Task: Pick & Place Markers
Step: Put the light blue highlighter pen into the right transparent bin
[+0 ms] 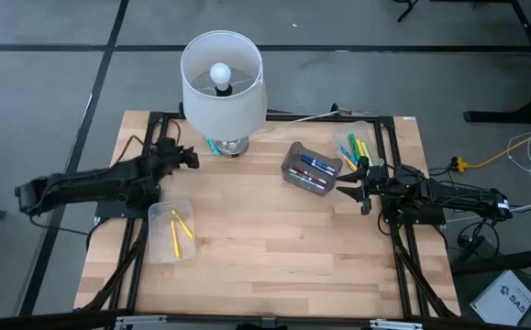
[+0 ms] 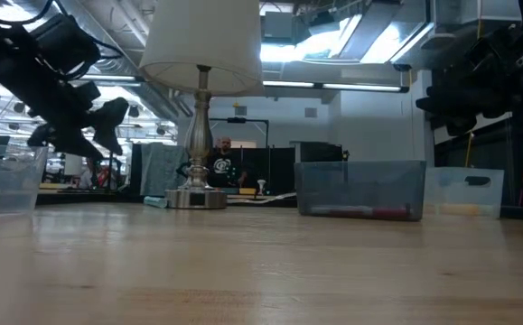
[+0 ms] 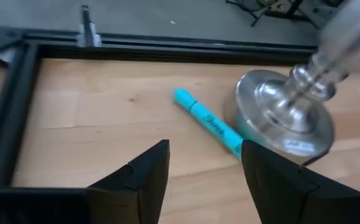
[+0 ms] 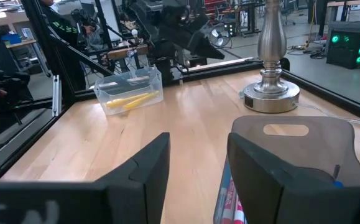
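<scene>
Both jaws open; wood table [image 1: 274, 229], lamp [image 1: 223, 87], blue marker [image 3: 207, 121]; workshop behind.

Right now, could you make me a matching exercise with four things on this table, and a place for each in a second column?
Things:
1. yellow markers
2. turquoise marker
3. red marker
4. left gripper

Places:
A. lying by the lamp base
B. in the grey-tinted bin at the table's middle
C. to the left of the turquoise marker, fingers open
D. in the clear bin near the left arm

Pairs: 1-D, 2-A, 3-B, 4-C
</scene>
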